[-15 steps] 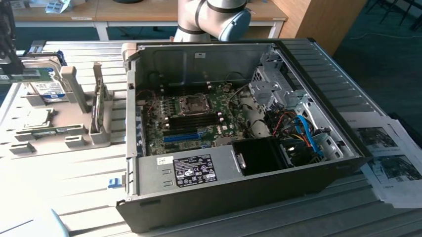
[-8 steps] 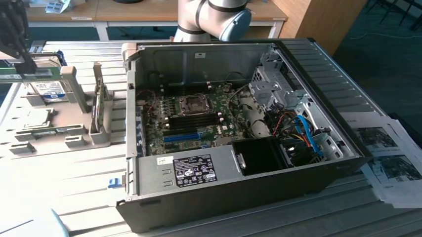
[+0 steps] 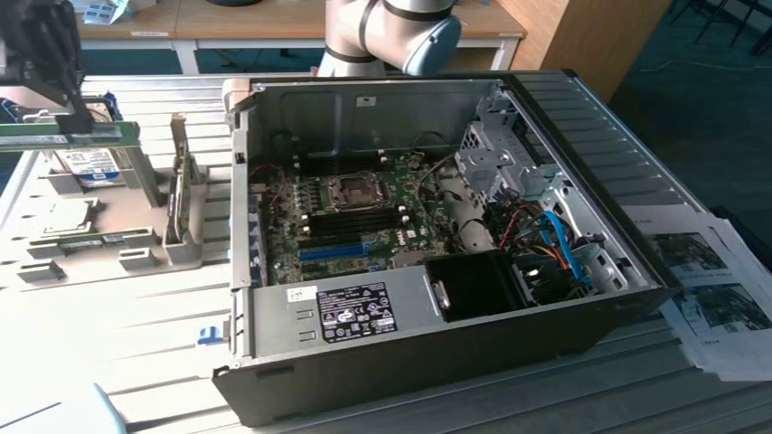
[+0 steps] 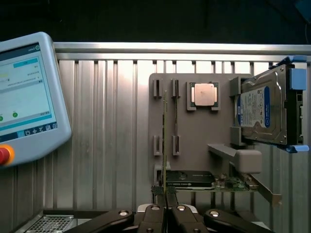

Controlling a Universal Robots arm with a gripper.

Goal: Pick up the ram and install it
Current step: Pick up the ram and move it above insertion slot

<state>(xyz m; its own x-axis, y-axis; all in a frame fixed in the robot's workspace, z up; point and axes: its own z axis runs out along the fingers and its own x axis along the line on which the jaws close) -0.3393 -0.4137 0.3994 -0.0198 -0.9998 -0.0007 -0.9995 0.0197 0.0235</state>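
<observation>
The ram point(image 3: 103, 132) is a thin green stick held level in the air above the grey parts holder point(image 3: 115, 226), at the exterior view's left. My gripper point(image 3: 75, 122) is shut on it from above. In the wrist view the ram point(image 4: 164, 141) shows edge-on as a thin line running away from my gripper point(image 4: 164, 195), whose black fingertips point(image 4: 156, 193) pinch it partway along. The open computer case point(image 3: 410, 380) lies to the exterior view's right of the holder. Its motherboard point(image 3: 302, 194) is exposed, with dark memory slots point(image 3: 356, 220) beside the processor socket point(image 3: 354, 188).
On the holder point(image 4: 194, 141) sit a blue-labelled hard drive point(image 4: 265, 109), a square silver processor point(image 4: 204, 93) and a black card point(image 4: 189, 179). A teach pendant point(image 4: 24, 97) lies on the slatted metal table point(image 4: 107, 126). Printed papers point(image 3: 711, 289) lie past the case. The arm's base point(image 3: 399, 32) stands behind it.
</observation>
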